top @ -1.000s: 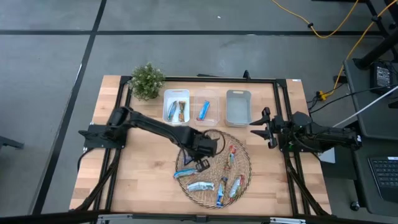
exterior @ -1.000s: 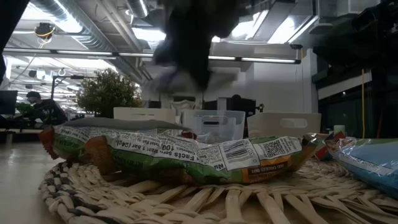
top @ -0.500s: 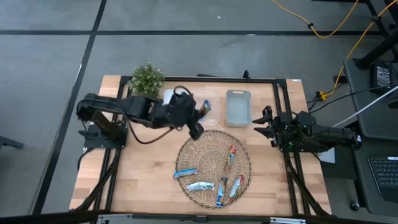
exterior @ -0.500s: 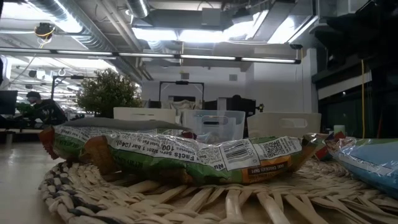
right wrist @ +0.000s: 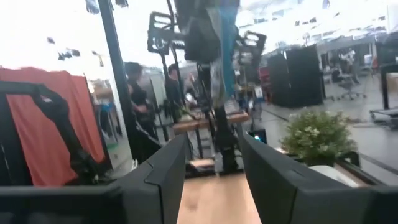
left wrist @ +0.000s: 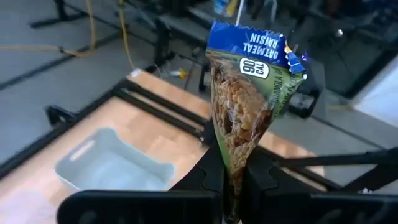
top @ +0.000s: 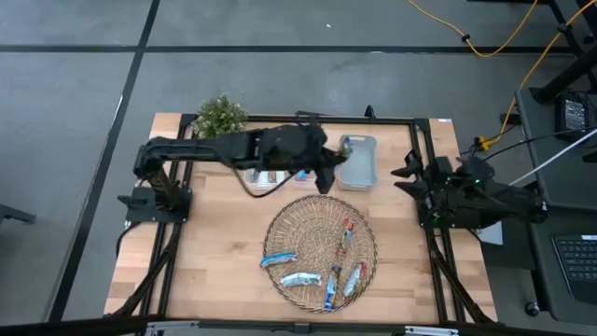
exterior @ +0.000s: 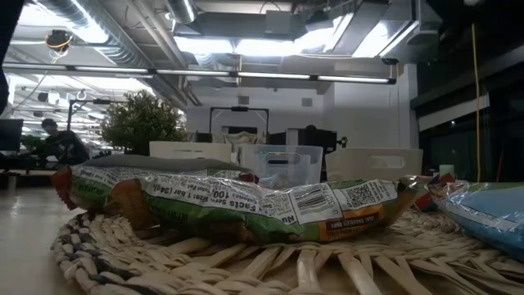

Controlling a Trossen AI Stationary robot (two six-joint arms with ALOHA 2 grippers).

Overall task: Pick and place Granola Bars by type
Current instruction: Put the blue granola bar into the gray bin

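Nearest the low camera, a green-wrapped granola bar (exterior: 237,201) lies on the rim of the wicker basket tray (top: 364,271), with more wrapped bars (top: 300,279) scattered across the weave. Beyond the tray stand three plastic bins — over the rightmost bin (top: 358,161) hangs the left gripper (top: 325,177), its fingers clamped on an oatmeal raisin bar (left wrist: 249,106) that stands upright between them. The right gripper (top: 407,177) rises at the table's right edge, fingers apart, holding nothing. A potted plant (top: 220,119) sits at the far left corner.
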